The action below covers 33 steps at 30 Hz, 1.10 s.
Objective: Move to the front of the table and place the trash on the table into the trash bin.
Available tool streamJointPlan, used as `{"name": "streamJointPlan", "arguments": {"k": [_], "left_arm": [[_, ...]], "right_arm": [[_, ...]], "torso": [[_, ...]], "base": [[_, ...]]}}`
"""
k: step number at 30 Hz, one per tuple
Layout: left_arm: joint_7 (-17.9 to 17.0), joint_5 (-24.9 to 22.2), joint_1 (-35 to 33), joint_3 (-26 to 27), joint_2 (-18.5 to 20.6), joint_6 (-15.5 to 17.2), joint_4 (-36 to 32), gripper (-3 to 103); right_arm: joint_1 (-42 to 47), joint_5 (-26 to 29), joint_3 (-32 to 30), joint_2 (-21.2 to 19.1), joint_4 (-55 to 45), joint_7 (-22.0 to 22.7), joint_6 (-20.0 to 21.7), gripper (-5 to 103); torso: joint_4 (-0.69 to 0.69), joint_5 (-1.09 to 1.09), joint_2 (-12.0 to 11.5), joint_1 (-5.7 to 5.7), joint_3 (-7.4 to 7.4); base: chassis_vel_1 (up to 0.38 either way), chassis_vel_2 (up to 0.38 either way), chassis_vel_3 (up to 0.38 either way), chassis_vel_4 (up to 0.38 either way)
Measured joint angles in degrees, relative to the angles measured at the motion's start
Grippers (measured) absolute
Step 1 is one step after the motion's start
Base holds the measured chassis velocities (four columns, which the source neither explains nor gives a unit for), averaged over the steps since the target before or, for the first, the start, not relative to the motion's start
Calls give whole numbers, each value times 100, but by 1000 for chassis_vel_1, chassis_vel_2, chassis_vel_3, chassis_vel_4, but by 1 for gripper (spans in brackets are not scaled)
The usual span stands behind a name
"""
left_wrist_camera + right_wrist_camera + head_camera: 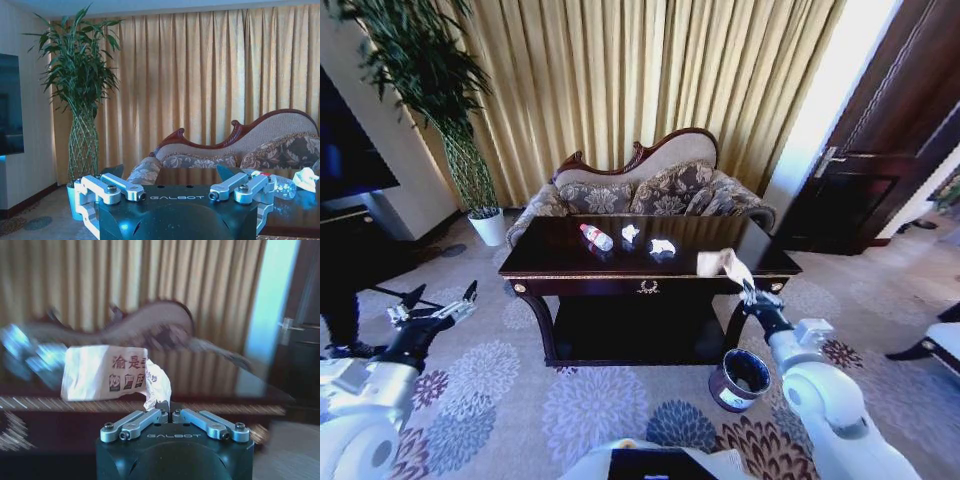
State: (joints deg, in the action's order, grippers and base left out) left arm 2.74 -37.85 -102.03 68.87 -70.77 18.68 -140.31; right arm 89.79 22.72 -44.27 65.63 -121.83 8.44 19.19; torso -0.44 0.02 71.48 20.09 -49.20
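Pinching a printed wrapper (107, 372) (red Chinese characters), the right gripper's (170, 412) jaws are clamped; left gripper's (442, 298) spread wide.

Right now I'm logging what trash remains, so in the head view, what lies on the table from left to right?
Bottle → small paper wad → larger paper wad → wrapper held in the right claw at the table's right front edge.

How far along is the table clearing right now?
Done: the robot stands in front of the table. In hand: the right tool is shut on a crumpled wrapper, lifted near the table's right front corner, above the trash bin. Left: the bottle and two paper wads on the table. The left tool waits open.
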Motion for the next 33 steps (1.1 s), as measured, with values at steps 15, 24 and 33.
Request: {"name": "streamJointPlan", "arguments": {"k": [15, 24, 33], "left_arm": [[10, 40, -23, -50, -77, -15, -1, 100], [10, 10, -69, 79, -122, -35, -23, 100], [9, 13, -90, 69, -164, -50, -22, 100]], "right_arm": [[-1366, -797, 601, -262, 3595, -259, -37, 0], [-2322, -1357, 938, -433, 5595, -268, -200, 0], [-2650, -1730, 888, -445, 6642, -137, -404, 0]], "torso": [[2, 0, 4, -6, 2], [2, -2, 4, -6, 2], [0, -1, 4, -5, 2]], "base": [[0, 0, 0, 0], [0, 0, 0, 0], [0, 0, 0, 0]]}}
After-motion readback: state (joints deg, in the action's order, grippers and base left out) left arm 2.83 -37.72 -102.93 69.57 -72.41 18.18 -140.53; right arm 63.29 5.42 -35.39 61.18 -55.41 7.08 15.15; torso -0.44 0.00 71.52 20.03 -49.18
